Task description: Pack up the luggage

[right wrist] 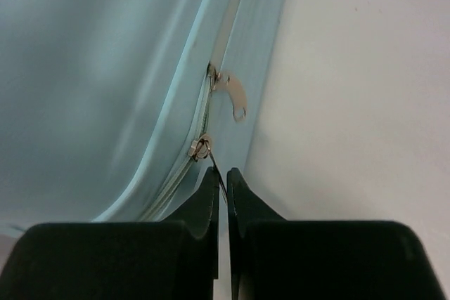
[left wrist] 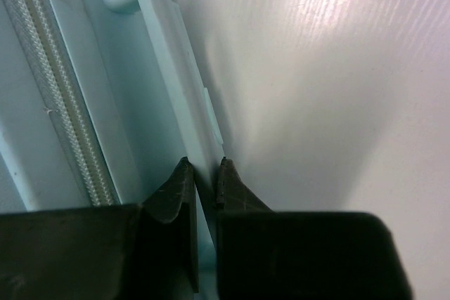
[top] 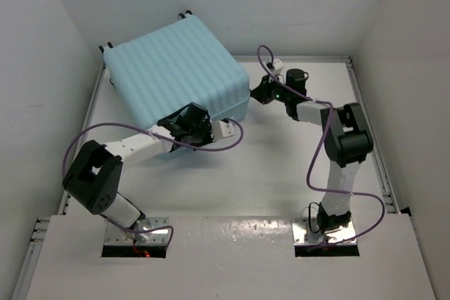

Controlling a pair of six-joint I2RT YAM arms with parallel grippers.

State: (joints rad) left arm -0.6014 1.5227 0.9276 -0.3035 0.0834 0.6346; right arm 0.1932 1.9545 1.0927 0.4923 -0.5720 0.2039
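Black left end effector (left wrist: 204,166): jaws nearly closed, pinching the thin pale blue lip along the near side of the luggage (top: 176,68). White zipper teeth (left wrist: 60,103) run beside it on the left, and bare white table (top: 281,166) lies to its right.
Right end effector (right wrist: 221,172): jaws closed on a thin dark zipper pull (right wrist: 212,159) at the luggage's right near corner. A loose silver tab (right wrist: 236,98) hangs just beyond, with open table to the right.
Luggage: closed, lying flat at the far left of the table, near the left rail. Open room lies in front and to the right.
Left arm: elbow out to the left, forearm running right to the luggage's near edge.
Right arm: upright from its base, elbow right, forearm reaching far-left.
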